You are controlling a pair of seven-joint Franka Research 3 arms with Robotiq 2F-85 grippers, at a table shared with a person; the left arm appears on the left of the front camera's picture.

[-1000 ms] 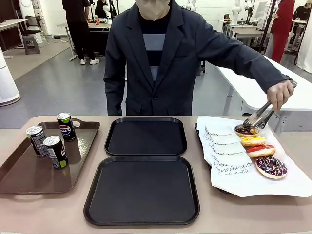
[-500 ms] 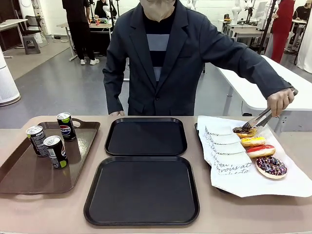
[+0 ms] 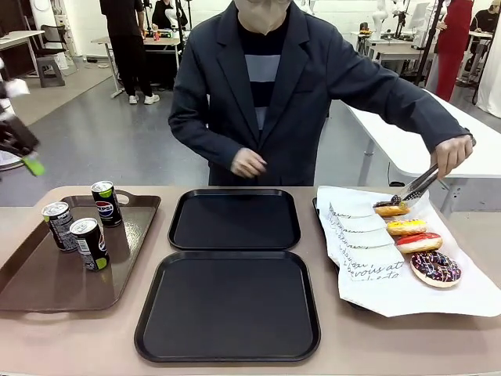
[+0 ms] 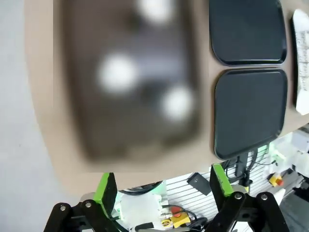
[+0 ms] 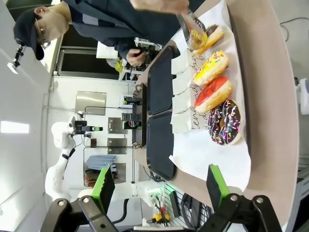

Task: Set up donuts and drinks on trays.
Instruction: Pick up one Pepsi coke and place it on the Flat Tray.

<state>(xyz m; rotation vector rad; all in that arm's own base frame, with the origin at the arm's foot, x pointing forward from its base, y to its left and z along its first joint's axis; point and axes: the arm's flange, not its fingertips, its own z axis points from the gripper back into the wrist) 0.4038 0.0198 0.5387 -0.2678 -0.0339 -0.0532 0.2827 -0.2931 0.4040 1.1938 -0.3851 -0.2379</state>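
Left gripper (image 4: 161, 186) had swung in high over the brown tray (image 3: 31, 286) with three cans (image 3: 90, 243), jaws wide, empty. Right gripper (image 5: 159, 186) wide too. Person's tongs (image 3: 415, 186) held a donut (image 3: 391, 208) just over the paper (image 3: 368, 270), beside black trays (image 3: 234, 219); three more lay on it.

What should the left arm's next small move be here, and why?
Probably lower the open left gripper toward a can: it hangs high above the brown tray where all three cans stand, and the black trays hold no drinks yet.
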